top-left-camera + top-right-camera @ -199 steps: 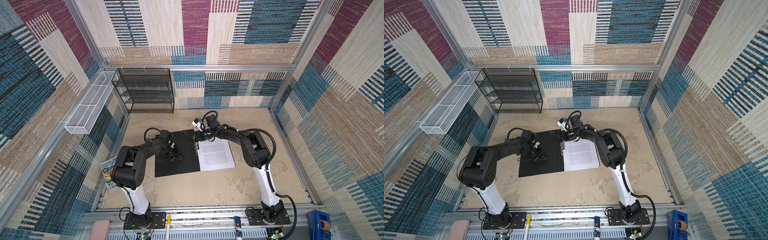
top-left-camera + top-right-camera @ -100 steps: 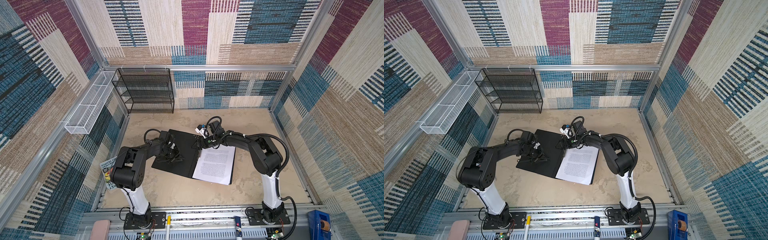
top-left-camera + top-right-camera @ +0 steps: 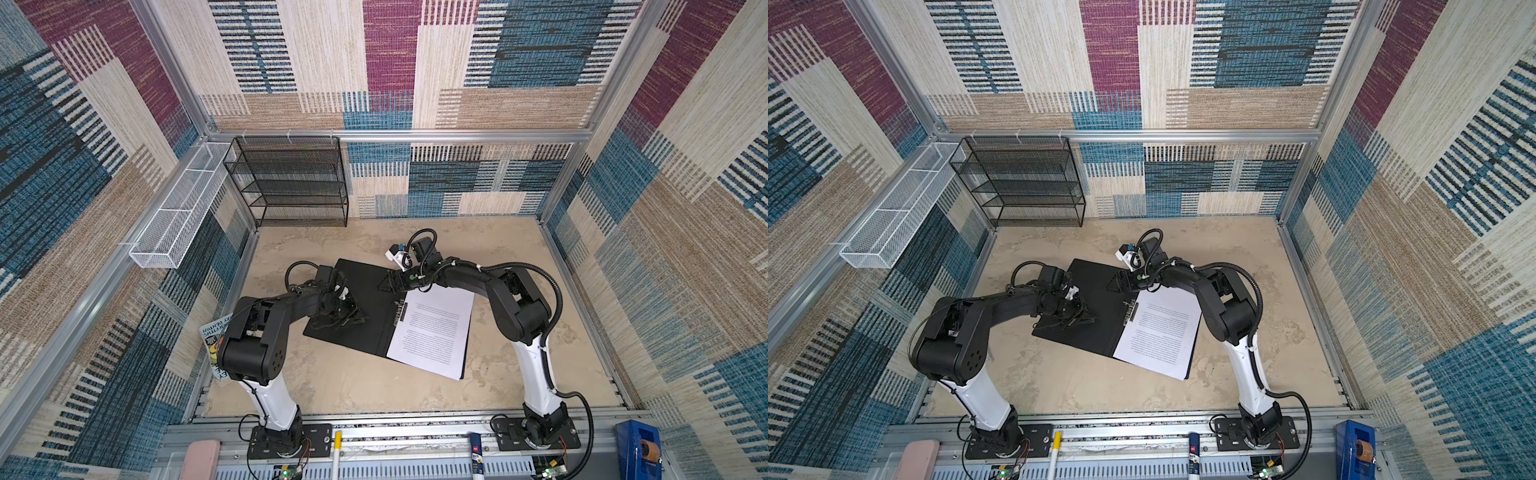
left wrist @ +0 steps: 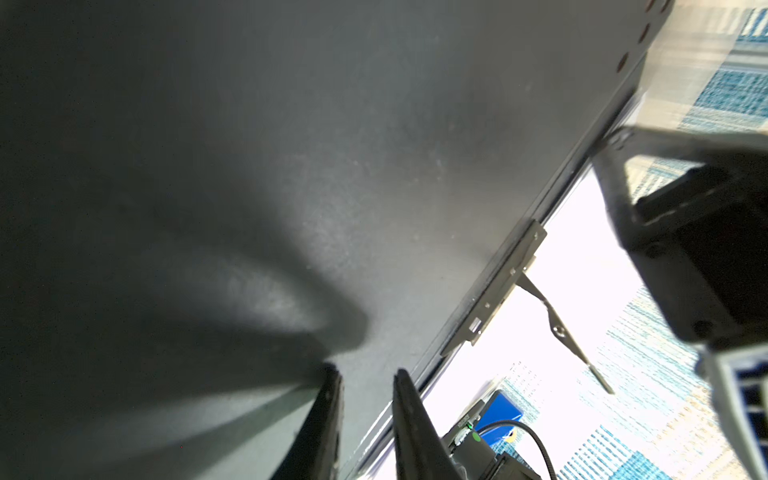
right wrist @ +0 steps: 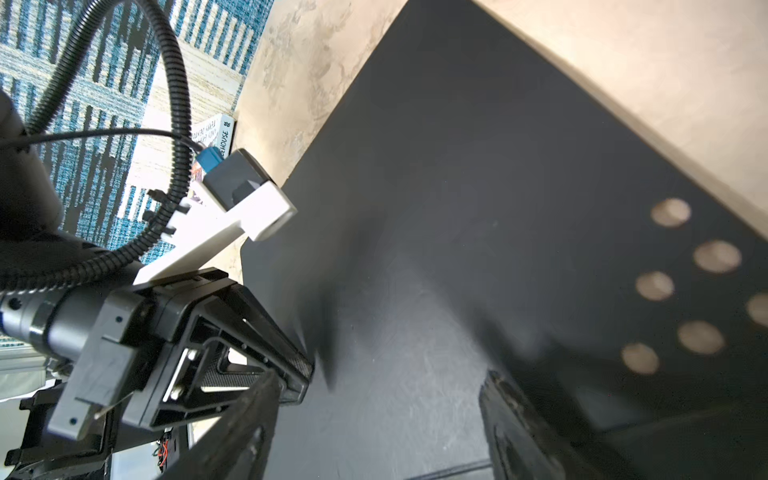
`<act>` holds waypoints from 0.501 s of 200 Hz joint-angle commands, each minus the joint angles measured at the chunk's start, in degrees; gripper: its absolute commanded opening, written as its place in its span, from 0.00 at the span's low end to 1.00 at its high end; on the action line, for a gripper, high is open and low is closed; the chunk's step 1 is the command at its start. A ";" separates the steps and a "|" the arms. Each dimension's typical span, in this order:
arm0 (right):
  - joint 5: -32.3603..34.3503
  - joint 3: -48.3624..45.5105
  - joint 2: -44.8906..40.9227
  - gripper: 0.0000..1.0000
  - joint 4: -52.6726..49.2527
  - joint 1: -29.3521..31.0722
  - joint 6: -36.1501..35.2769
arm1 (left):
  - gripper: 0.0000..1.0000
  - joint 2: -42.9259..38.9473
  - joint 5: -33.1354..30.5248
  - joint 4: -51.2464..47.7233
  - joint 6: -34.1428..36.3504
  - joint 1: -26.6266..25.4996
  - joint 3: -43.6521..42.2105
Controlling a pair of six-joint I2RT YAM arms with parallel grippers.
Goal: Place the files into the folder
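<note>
1. 1 open folder [image 3: 365, 286] lies skewed on the table [image 3: 332, 386], black inside up. Its left cover is bare, so you have the opening step done.
2. At the spine, the metal clip [image 3: 400, 311] sits against the sheets' left edge. In the left wrist view its lever [image 4: 559, 330] looks raised, though glare off the paper makes that hard to be sure of.
3. On the right half, the files [image 3: 432, 328] lie as 1 squared stack, printed side up, on the right cover. I judge the task mostly done: what is left is clamping the clip, if it is open, and shutting the cover.
4. Your left arm reaches in low from the left, forearm nearly level. The left gripper [image 3: 357, 318] points at the bare left cover, tips down on it, jaws a narrow gap apart with nothing between them.
5. Your right arm bends in from the right, elbow high above the sheets. The right gripper [image 3: 384, 284] hangs over the far end of the left cover, just beside the spine, jaws spread wide and empty, clear of the paper.
</note>
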 commanded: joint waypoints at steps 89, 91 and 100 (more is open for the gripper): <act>22.28 -29.32 -29.40 0.92 -2.67 -11.46 14.78 | 0.25 -1.80 -6.34 2.41 -4.54 4.08 -8.32; 22.76 -30.01 -29.75 0.93 -2.72 -12.06 14.99 | 0.25 -1.93 -6.23 2.32 -4.47 4.08 -8.29; 25.50 -33.02 -31.60 0.96 -2.81 -14.68 16.22 | 0.25 -2.28 -6.03 2.08 -4.22 3.99 -8.45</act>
